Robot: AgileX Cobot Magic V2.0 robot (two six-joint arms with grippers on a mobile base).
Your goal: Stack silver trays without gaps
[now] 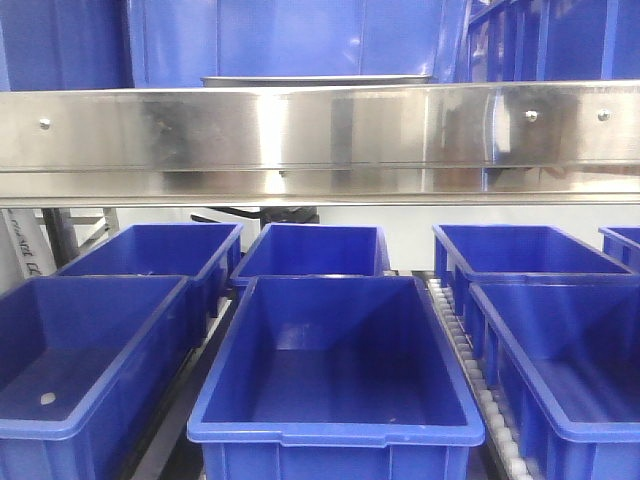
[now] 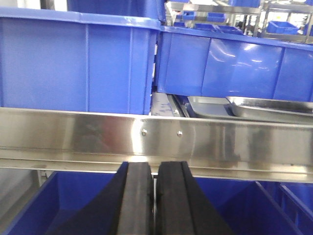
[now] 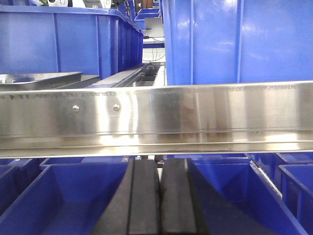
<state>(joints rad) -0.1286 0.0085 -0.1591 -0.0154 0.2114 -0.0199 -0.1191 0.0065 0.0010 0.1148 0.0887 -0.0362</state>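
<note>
In the left wrist view two silver trays sit on the upper shelf behind the steel bar: one (image 2: 208, 106) lies lower and further left, the other (image 2: 274, 106) overlaps it from the right. In the front view only a thin edge of a silver tray (image 1: 316, 80) peeks over the bar. A silver tray (image 3: 41, 81) also shows at the left in the right wrist view. My left gripper (image 2: 154, 196) is shut and empty, below the bar. The right gripper (image 3: 160, 196) is shut and empty too, below the bar over the lower bins.
A long shiny steel bar (image 1: 320, 140) with screws runs across all views at shelf height. Tall blue bins (image 2: 73, 63) stand on the upper shelf beside the trays. Below, several empty blue bins (image 1: 335, 370) sit in rows, with a roller strip (image 1: 470, 370) between them.
</note>
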